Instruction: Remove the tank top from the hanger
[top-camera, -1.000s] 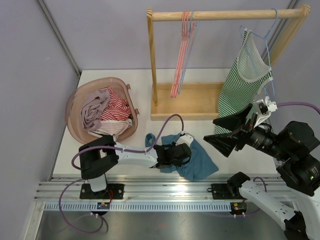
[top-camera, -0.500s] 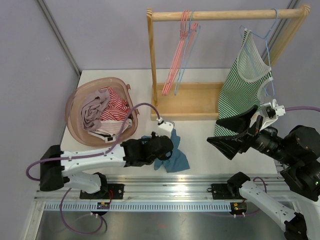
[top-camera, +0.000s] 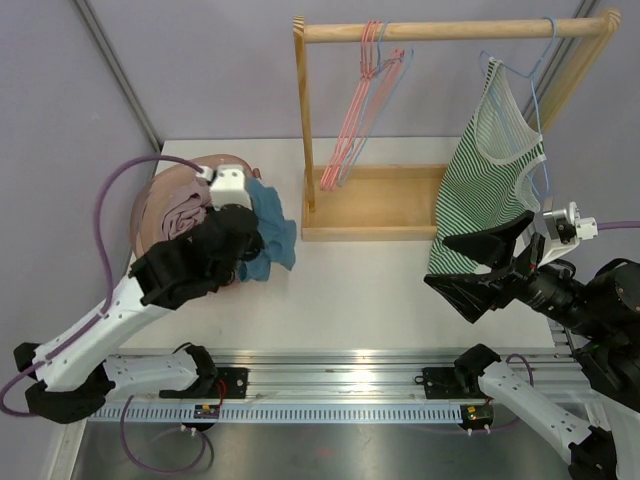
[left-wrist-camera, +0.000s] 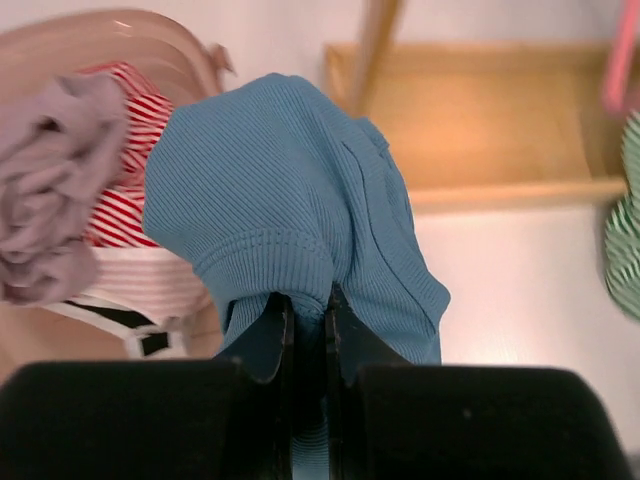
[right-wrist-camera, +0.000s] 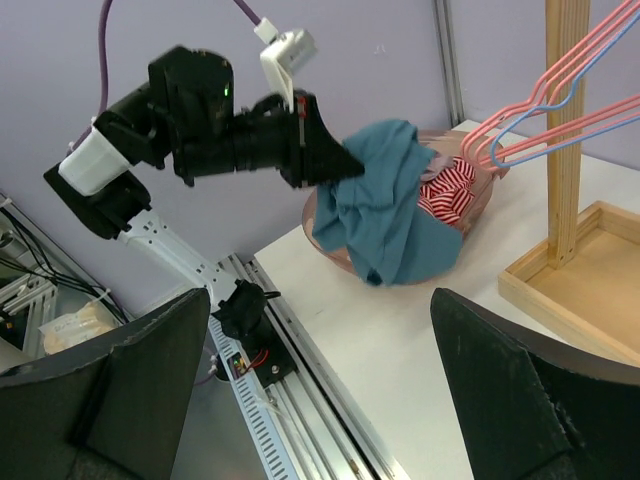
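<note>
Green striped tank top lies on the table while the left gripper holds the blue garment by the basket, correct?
No: the top external view shows the tank top hanging on its hanger. The left gripper does hold the blue garment by the basket.

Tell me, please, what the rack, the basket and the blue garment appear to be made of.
The rack looks like pale unpainted wood, by its tan tone and grain. The basket is probably moulded pink plastic, with a smooth rim. The blue garment is matte ribbed knit fabric: fine ribs, stitched hem.
</note>
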